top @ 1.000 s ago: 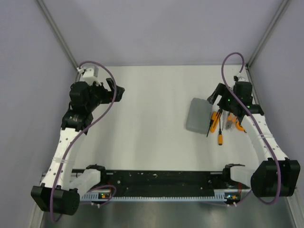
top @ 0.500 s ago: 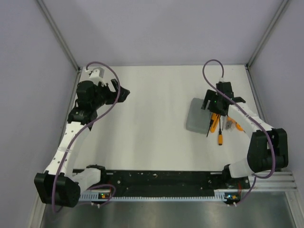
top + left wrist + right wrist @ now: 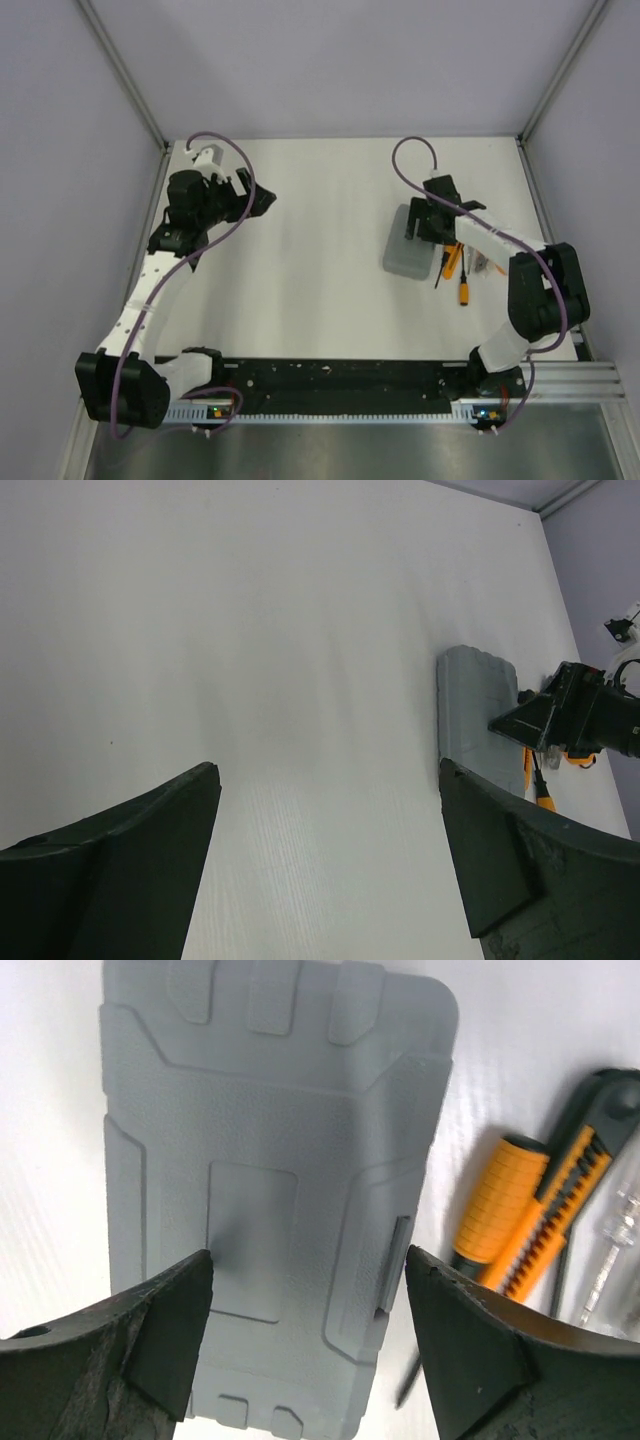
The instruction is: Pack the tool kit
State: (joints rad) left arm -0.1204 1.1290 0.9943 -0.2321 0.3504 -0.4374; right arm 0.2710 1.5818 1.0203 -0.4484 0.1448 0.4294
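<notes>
Right gripper (image 3: 305, 1260) spread above the closed grey plastic case (image 3: 280, 1110).
Orange-and-black hand tools (image 3: 505, 1195) lie just beside the case; left gripper (image 3: 330, 770), jaws spread too, hangs well away.

Bright, even overhead light, soft faint shadows, mild glare.

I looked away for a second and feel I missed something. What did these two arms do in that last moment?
The right gripper swung to the left, from above the orange-and-black tools to hover over the closed grey case, with its jaws open and nothing gripped. The left gripper drifted slightly toward the middle, open and empty. The case has slid a little to the left; the tools lie about where they were.
</notes>
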